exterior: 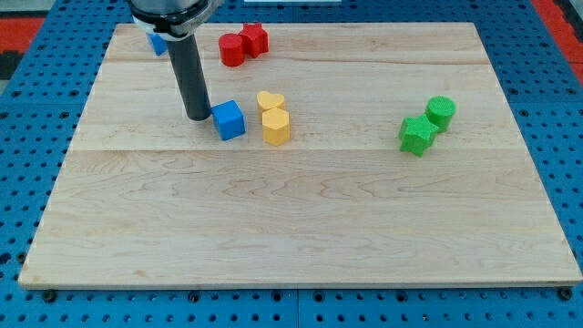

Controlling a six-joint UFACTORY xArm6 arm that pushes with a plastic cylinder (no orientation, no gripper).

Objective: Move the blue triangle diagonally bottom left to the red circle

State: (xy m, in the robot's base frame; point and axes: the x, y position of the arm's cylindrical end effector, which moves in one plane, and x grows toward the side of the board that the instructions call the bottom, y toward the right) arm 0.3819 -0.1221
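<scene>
The blue triangle [157, 42] lies near the board's top left corner and is mostly hidden behind the arm, so only a small blue part shows. The red circle [231, 51] lies to its right near the top edge, touching a red star [256, 38]. My tip [197, 117] rests on the board well below the triangle and below-left of the red circle. It stands right beside the left face of a blue cube [229, 119].
A yellow heart [271, 100] and a yellow hexagon [276, 128] sit just right of the blue cube. A green star [416, 135] and a green circle [441, 111] sit together at the right. The wooden board [301, 228] ends in blue pegboard on all sides.
</scene>
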